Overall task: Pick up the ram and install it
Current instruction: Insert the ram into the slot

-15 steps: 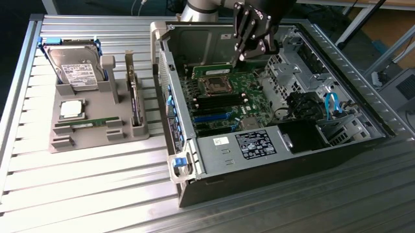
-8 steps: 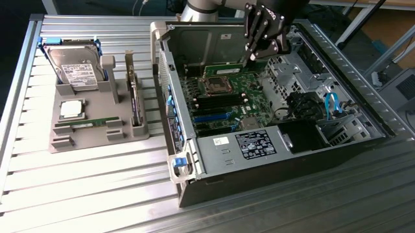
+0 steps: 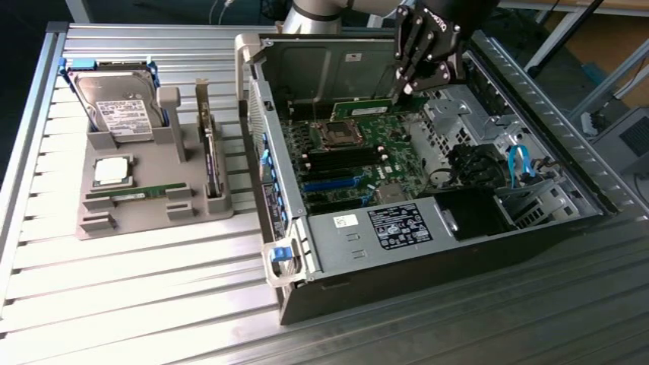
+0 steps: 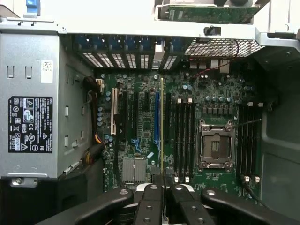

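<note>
We find the black two-fingered gripper [image 4: 163, 185] clenched on the slim green ram stick [image 4: 162, 122], edge-on above the green motherboard [image 4: 140, 140], its long axis parallel to the black memory slots [image 4: 184, 136], offset just beside them

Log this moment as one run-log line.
gripper: shut on ram | ram: edge-on above motherboard, not yet in a slot | location: inside open case
</note>
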Controlling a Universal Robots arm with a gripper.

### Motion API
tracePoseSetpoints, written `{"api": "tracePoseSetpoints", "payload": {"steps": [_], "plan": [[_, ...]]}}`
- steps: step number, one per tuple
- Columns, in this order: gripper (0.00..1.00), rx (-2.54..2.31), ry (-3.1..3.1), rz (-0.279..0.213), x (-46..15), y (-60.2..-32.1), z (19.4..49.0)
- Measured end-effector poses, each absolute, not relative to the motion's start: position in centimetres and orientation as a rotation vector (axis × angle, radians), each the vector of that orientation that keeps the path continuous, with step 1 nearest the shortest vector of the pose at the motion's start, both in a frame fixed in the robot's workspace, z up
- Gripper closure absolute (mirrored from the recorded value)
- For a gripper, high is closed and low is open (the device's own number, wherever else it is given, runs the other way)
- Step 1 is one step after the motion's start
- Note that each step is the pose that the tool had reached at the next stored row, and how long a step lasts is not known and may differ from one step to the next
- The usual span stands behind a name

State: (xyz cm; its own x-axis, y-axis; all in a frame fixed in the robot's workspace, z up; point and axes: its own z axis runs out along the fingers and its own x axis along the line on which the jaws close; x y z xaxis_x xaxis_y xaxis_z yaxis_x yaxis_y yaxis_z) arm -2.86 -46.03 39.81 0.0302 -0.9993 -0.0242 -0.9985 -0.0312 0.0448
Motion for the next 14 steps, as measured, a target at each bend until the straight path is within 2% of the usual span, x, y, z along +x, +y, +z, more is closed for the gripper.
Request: {"api": "tracePoseSetpoints", "payload": {"steps": [9,14], "plan": [[0.88,2.244,-2.176,-0.076,-2.9,-45.3,39.8],[0.88,2.244,-2.176,-0.076,-2.9,-43.5,39.8]]}}
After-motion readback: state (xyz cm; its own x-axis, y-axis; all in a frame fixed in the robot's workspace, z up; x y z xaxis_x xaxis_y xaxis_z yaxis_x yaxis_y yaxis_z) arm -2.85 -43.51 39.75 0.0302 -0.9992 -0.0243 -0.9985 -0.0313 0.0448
